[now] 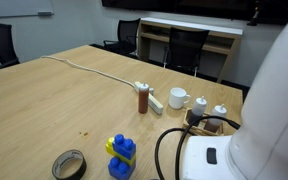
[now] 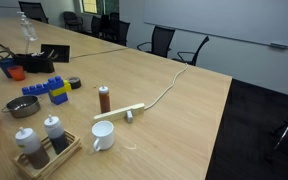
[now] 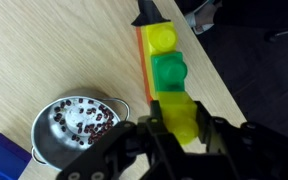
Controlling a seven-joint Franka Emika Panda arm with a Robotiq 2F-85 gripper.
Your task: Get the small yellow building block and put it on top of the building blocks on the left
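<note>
**Yellow block gripped, placing unfinished**

The fingers [image 3: 152, 138] press against both sides of the small yellow block [image 3: 181, 115], so the gripper [image 3: 181, 138] holds it. The block sits in line with and touching one green block [image 3: 169, 72], with one more yellow block [image 3: 164, 40] beyond that. I cannot tell whether it is seated or lifted. Release probably remains. One metal bowl [image 3: 76, 125] stands nearby on the counter [image 3: 74, 45]. An exterior view shows one blue-and-yellow stack [image 1: 121, 155] and one tape roll [image 1: 69, 163].
</note>
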